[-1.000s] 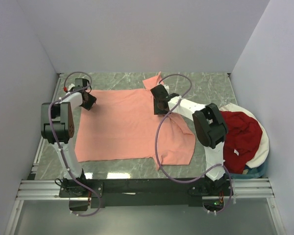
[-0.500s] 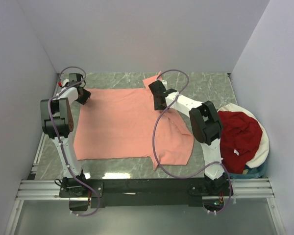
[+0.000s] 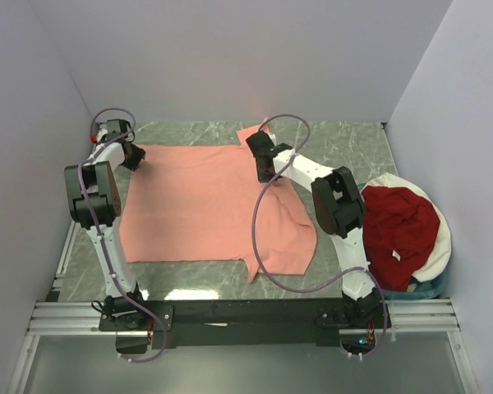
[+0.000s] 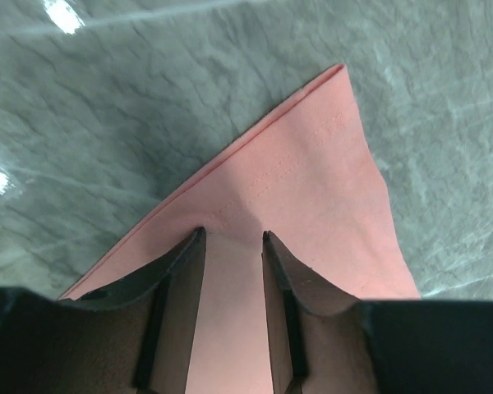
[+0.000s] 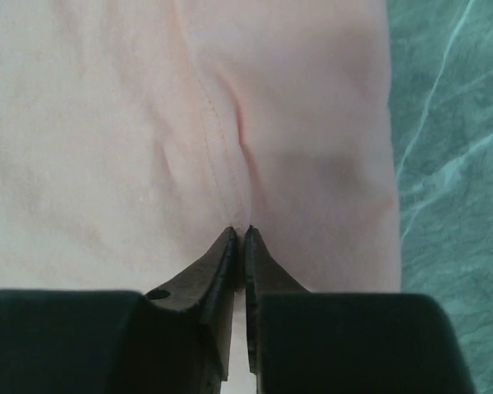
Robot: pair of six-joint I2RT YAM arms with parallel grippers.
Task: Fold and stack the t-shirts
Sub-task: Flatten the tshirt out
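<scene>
The salmon-pink t-shirt [image 3: 205, 205] lies spread flat on the grey-green, marble-patterned table [image 3: 345, 144], its far edge running between the two arms and one sleeve hanging loosely off the near right corner. The left gripper [image 3: 134, 156] sits on the far-left corner of the shirt. In its wrist view its fingers [image 4: 181, 271] stand a little apart with the stitched hem corner lying ahead of them, and whether they actually clamp the cloth cannot be told. The right gripper [image 3: 264, 171] is down on the right part of the shirt, in from the far edge. There its fingers [image 5: 205, 271] are drawn almost together, nipping a small ridge of fabric where a sewn seam runs straight into the tips, with soft puckers fanning away from the pinch. Holding the garment at two points seems meant to pull it taut and square, so that it lies smooth before any fold is made. The cloth is thin, matte knit that drapes and creases easily, so a light pinch may slip. The dark red t-shirt [image 3: 403, 226] is crumpled in a heap in the blue round basket [image 3: 438, 246] to the right, well apart from the work, not yet folded.
</scene>
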